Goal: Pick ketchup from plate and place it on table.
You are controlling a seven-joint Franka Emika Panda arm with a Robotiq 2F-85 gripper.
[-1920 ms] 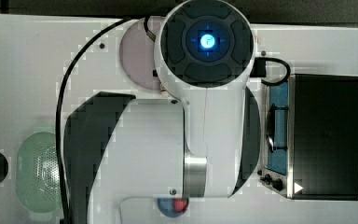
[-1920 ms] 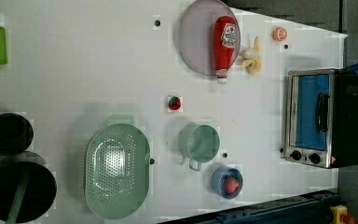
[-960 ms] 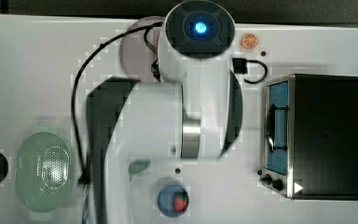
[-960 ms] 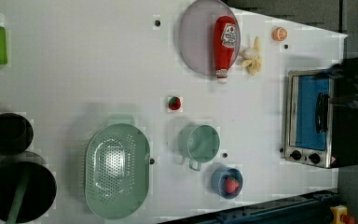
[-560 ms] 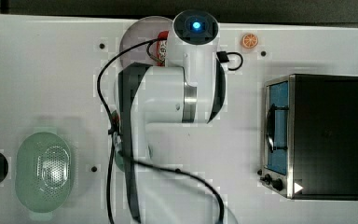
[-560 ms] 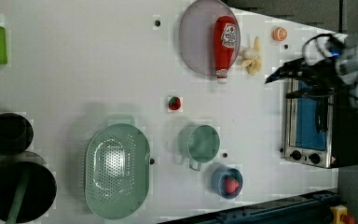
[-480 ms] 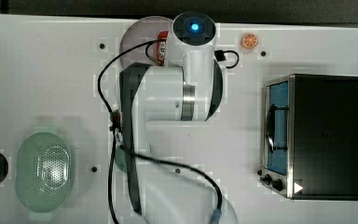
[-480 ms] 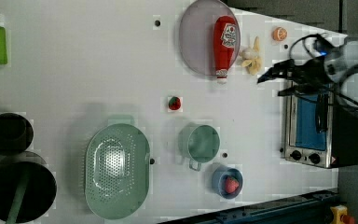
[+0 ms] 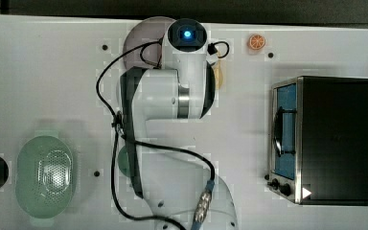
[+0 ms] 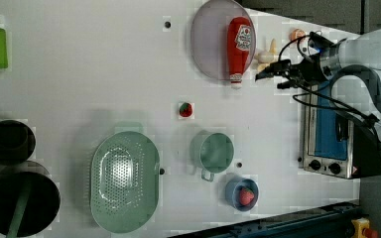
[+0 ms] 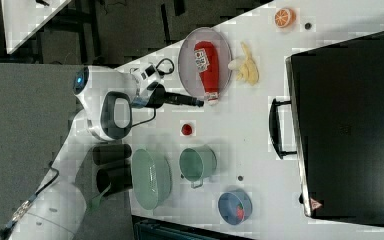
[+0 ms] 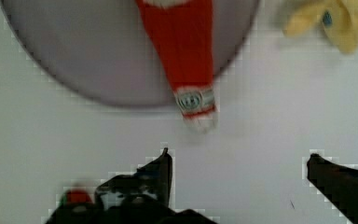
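Note:
The red ketchup (image 10: 239,47) with a white cap lies flat on the pale lilac plate (image 10: 208,39) at the far edge of the white table (image 10: 79,74). Its cap end pokes over the plate's rim. My gripper (image 10: 268,82) hovers just off that cap end, open, with nothing between its fingers. In the wrist view the ketchup (image 12: 186,51) and plate (image 12: 88,56) lie just beyond the gripper (image 12: 238,156), whose fingertips are spread wide. In the right view the gripper (image 11: 200,102) points at the ketchup (image 11: 207,65). The arm covers most of the plate (image 9: 139,43) in the top view.
A yellow banana (image 10: 268,54) lies beside the plate, close to the gripper. A toaster oven (image 10: 332,129) stands nearby, and an orange slice (image 9: 256,42) sits at the table edge. A strawberry (image 10: 185,109), green cup (image 10: 213,151), perforated bowl (image 10: 124,181) and blue bowl (image 10: 241,194) sit mid-table.
The arm has come down, bringing the gripper closer to the ketchup's cap end. The ketchup has not moved.

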